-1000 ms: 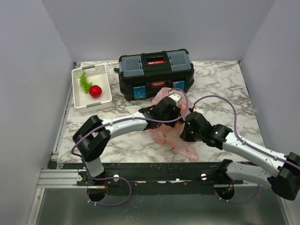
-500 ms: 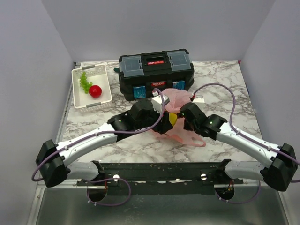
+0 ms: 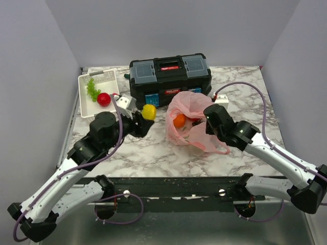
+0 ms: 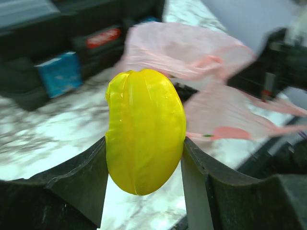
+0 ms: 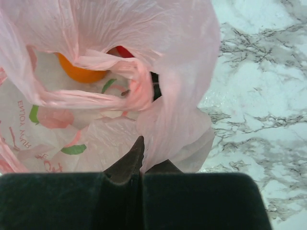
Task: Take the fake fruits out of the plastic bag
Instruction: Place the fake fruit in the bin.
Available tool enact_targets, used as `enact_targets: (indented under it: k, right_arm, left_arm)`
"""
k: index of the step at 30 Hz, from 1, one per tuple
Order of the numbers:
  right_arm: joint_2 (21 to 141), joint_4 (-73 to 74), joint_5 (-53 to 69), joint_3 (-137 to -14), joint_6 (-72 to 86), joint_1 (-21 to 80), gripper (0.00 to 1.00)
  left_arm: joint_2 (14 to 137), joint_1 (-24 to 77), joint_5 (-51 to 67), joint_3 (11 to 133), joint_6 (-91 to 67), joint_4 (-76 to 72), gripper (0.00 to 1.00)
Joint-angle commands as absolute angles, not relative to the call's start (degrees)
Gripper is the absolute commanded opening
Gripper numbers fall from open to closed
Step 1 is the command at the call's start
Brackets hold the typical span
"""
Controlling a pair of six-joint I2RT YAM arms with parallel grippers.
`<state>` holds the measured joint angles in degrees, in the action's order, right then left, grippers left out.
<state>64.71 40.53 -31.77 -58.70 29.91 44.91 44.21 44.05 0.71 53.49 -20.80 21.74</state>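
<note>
My left gripper (image 3: pixel 146 114) (image 4: pixel 144 146) is shut on a glossy yellow fruit (image 3: pixel 148 112) (image 4: pixel 145 129), held above the marble between the white basket and the plastic bag. The pink plastic bag (image 3: pixel 190 125) (image 5: pixel 177 96) (image 4: pixel 192 52) stands in front of the toolbox with its mouth held up. My right gripper (image 3: pixel 209 115) (image 5: pixel 143 149) is shut on the bag's right edge, thin film pinched between its fingers. Inside the bag show an orange (image 3: pixel 179 120) (image 5: pixel 81 73) and a bit of a red fruit (image 5: pixel 123 51). A red apple (image 3: pixel 103 99) lies in the basket.
A black toolbox (image 3: pixel 168 79) (image 4: pixel 57 43) stands at the back centre, just behind the bag. The white slotted basket (image 3: pixel 116 98) at the back left also holds a light green grape bunch (image 3: pixel 91 88). Grey walls close in the marble table (image 3: pixel 240 97) on three sides.
My left gripper has come out of the bag with the yellow fruit and swung left toward the basket. My right gripper has lifted the bag's edge up and back, opening its mouth.
</note>
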Motion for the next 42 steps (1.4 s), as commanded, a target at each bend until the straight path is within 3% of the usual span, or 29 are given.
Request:
enact_targets:
  k: [1, 10, 16, 22, 29, 35, 42]
  right_arm:
    - [61.22, 42.66, -33.07, -58.55, 27.98, 44.71, 0.01]
    - [59.36, 41.98, -30.84, -53.92, 30.28, 44.75, 0.01]
    - [56.66, 41.87, -30.84, -53.47, 30.38, 44.82, 0.01]
    - [50.79, 40.01, -31.20, -51.57, 30.06, 44.81, 0.01]
    - [48.07, 39.66, -31.46, -51.16, 29.81, 44.77, 0.01]
    - [48.95, 39.46, -31.37, -51.12, 29.60, 44.73, 0.01]
    - [49.87, 39.38, -31.93, -50.91, 29.52, 44.74, 0.01]
  left_arm:
    - [44.79, 36.48, -9.99, 53.53, -17.94, 27.94, 0.24]
    - [55.60, 18.77, -8.94, 58.63, -25.51, 28.62, 0.25]
    - [65.02, 5.16, 5.57, 60.06, -39.38, 22.97, 0.25]
    - [78.24, -3.93, 11.20, 63.74, -48.57, 20.11, 0.25]
    - [91.04, -6.68, 9.21, 74.43, -49.58, 24.61, 0.27]
    - [102.60, -8.02, 14.15, 85.08, -45.98, 30.34, 0.27]
    - [104.11, -9.08, 14.03, 82.46, -45.57, 28.18, 0.33]
